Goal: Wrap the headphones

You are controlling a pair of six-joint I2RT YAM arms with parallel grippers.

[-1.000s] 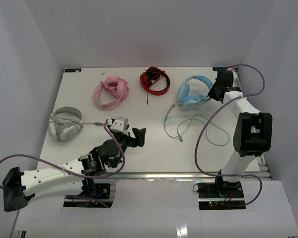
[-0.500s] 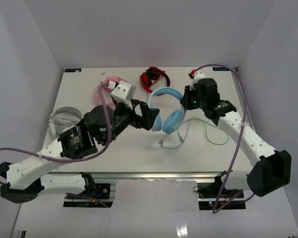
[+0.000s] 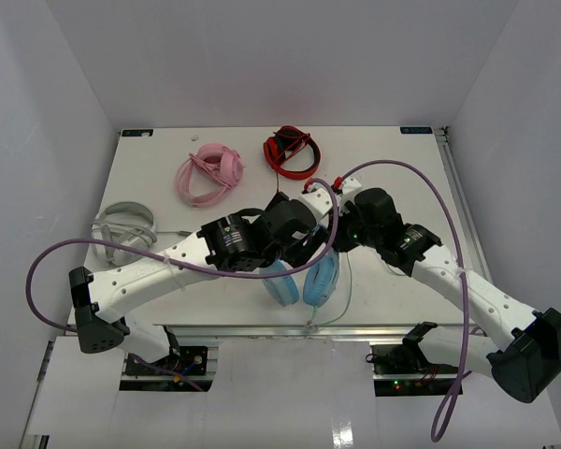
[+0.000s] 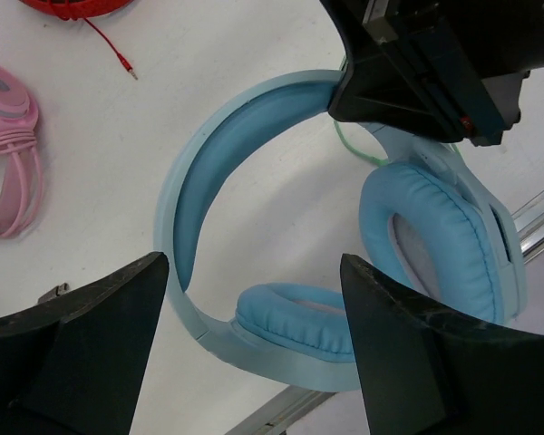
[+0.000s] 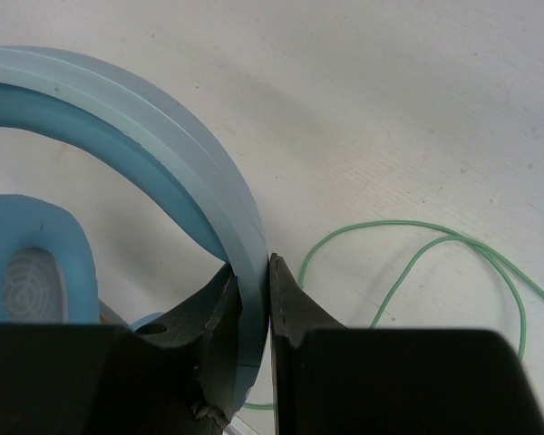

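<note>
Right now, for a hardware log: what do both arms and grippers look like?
The left arm and right arm have white links and black joints, each trailed by a purple cable. The left gripper and right gripper have black wedge-shaped fingers.

**Robotics laboratory test cell.** A white worktop is boxed in by plain white walls. Two white robot arms, left and right, are bolted to an aluminium rail and trail purple cables. Sample items are a pink headset, a red headset, a grey-white headset and light blue headphones.
</note>
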